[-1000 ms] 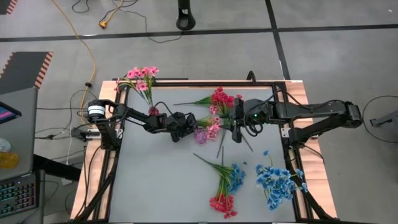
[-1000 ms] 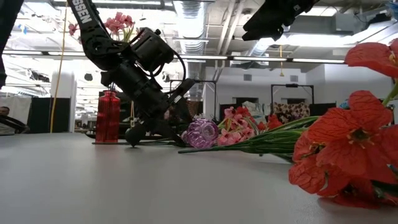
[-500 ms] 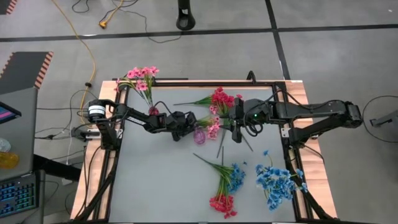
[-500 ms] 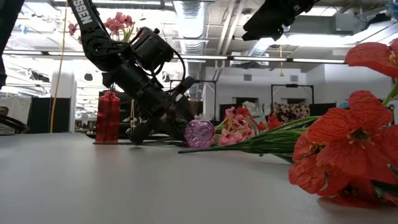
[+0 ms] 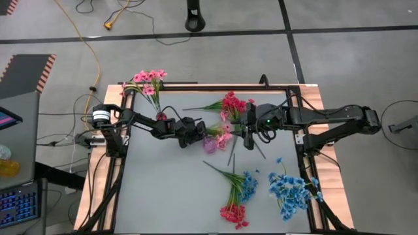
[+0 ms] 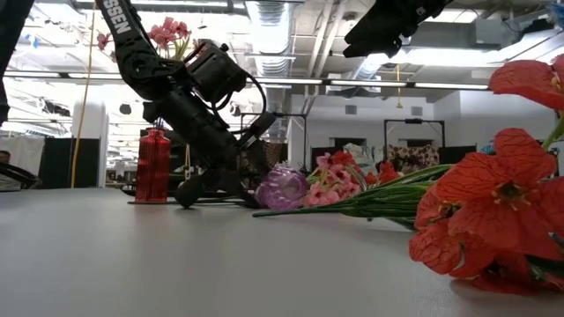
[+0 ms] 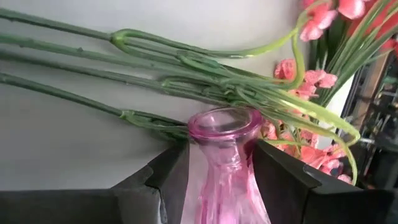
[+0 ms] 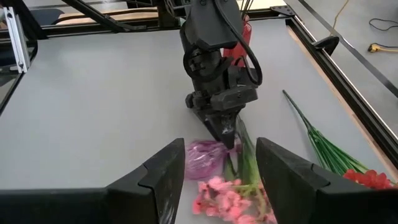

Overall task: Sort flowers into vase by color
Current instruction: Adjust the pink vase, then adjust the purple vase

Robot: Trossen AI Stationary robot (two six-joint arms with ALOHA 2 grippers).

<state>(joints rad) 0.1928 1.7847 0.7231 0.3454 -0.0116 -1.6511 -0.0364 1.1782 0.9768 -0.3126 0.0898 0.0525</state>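
Left gripper (image 7: 217,180): fingers clamped on the neck of the pink vase (image 5: 210,143), which lies on its side mid-table.
Right gripper (image 8: 214,171): fingers spread, hovering just right of the vase, over the pink sprig (image 5: 224,136).
Pink sprig: its stems run across the vase mouth, blossoms to the right of it.
Left wrist view: shows the vase mouth empty, which the high view cannot.
Vases: two; the red vase (image 6: 152,165) stands far left holding pink flowers (image 5: 148,79).
Loose flowers: red (image 5: 233,103) far centre; red (image 5: 234,213) and blue (image 5: 288,189) near right.
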